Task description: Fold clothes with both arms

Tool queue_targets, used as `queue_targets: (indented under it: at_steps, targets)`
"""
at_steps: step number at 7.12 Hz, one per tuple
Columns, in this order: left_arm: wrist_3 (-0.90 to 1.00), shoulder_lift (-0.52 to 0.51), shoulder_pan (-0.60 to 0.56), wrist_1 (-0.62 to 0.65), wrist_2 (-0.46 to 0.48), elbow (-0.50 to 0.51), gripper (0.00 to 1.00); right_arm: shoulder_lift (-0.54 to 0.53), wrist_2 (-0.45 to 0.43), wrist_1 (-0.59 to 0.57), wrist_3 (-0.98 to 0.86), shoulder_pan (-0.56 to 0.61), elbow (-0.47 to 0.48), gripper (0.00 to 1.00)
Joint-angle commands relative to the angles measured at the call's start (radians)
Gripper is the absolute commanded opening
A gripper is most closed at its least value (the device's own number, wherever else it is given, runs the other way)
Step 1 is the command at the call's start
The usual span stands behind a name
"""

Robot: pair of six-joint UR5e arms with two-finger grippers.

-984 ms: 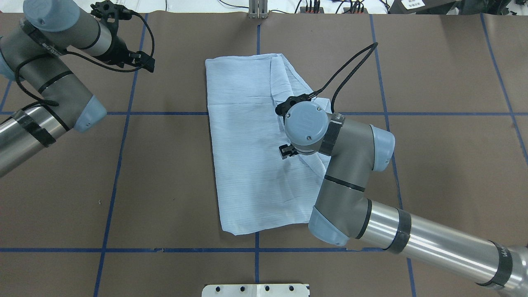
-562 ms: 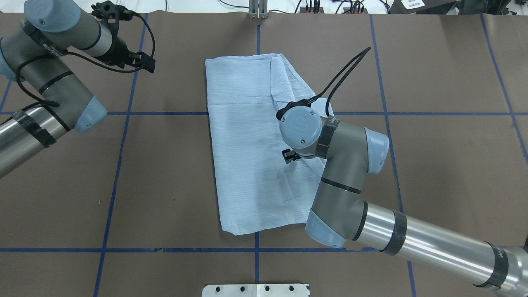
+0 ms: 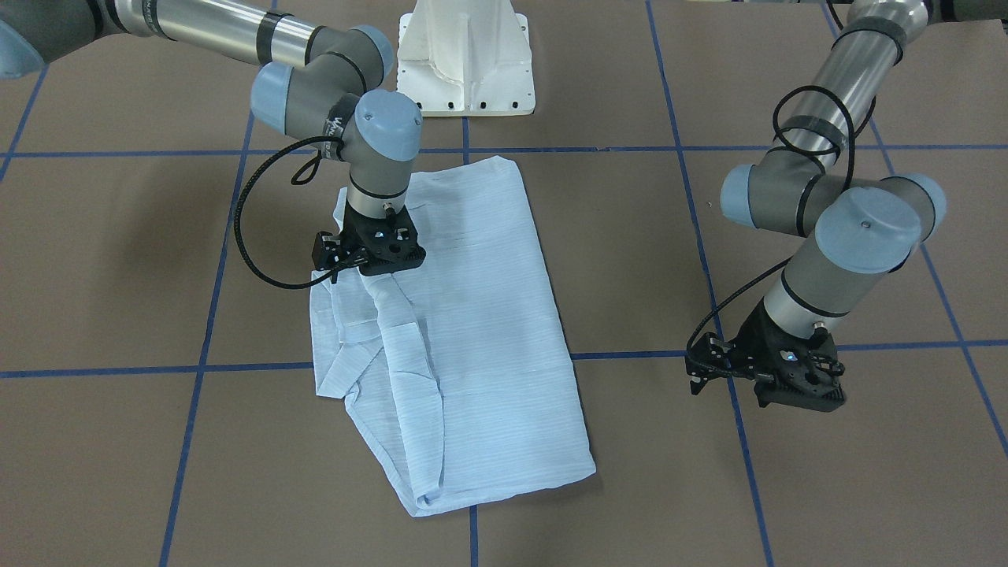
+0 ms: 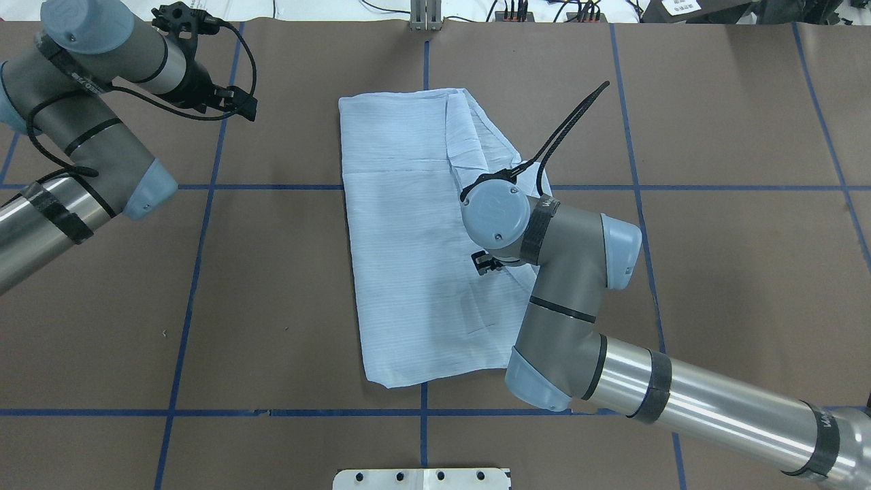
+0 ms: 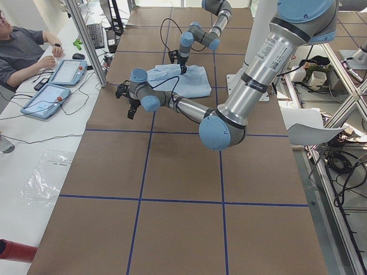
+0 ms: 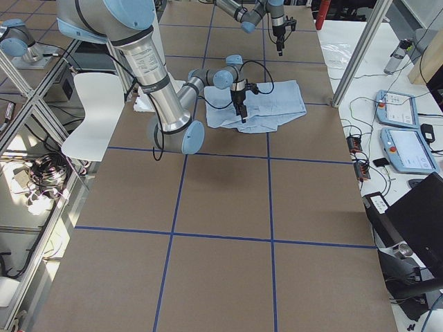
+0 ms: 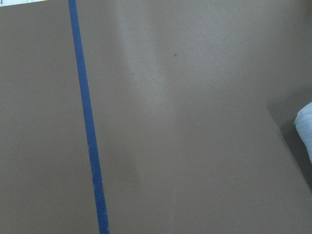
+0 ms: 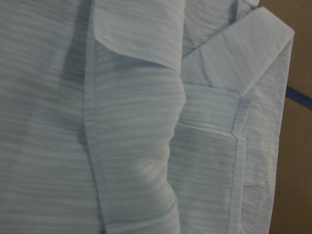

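Right hand [image 3: 376, 264] points straight down over the light blue striped shirt [image 4: 408, 272], at the rumpled side of the garment that lies toward the robot's right. From the front-facing camera I see only the black body of that hand, very low over the cloth. Its fingers are hidden beneath it, but they stand wide apart and have hold of nothing; I cannot tell whether they touch the fabric. The right wrist camera is filled with creased, finely striped cloth: stitched hems, one layer lapped over another, and a squared corner of fabric at the upper right with brown desk beyond it. The shirt lies in the middle of the desk [image 4: 272, 306], folded into a long rectangle. Its side toward the robot's left is smooth and straight, while a looser flap spills out on the other side, under the right arm [image 4: 565, 272]. My left hand [image 3: 795, 398] hangs well apart from the shirt, above bare desk near a crossing of the blue tape lines [image 3: 740, 441]. I cannot tell its opening, and nothing shows in it. Its wrist camera shows plain brown surface, one blue line and a sliver of pale cloth at the right edge.
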Motion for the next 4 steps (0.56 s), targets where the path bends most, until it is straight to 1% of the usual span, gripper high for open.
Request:
queue_targets:
  at_steps: [1, 2, 3, 4]
  targets:
    - [-0.002, 0.000, 0.000, 0.000, 0.000, -0.004, 1.00, -0.009, -0.015, -0.031, -0.087, 0.031, -0.005, 1.00]
    - [0.000, 0.000, 0.000, 0.000, 0.000, -0.002, 1.00, -0.028, -0.005, -0.037, -0.145, 0.082, 0.000, 1.00]
    - [0.000, 0.000, 0.000, 0.002, 0.000, -0.002, 1.00, -0.080, -0.005, -0.039, -0.269, 0.147, 0.030, 1.00]
    - [-0.002, 0.000, 0.000, 0.003, -0.002, -0.005, 1.00, -0.166, -0.003, -0.025, -0.341, 0.188, 0.064, 1.00]
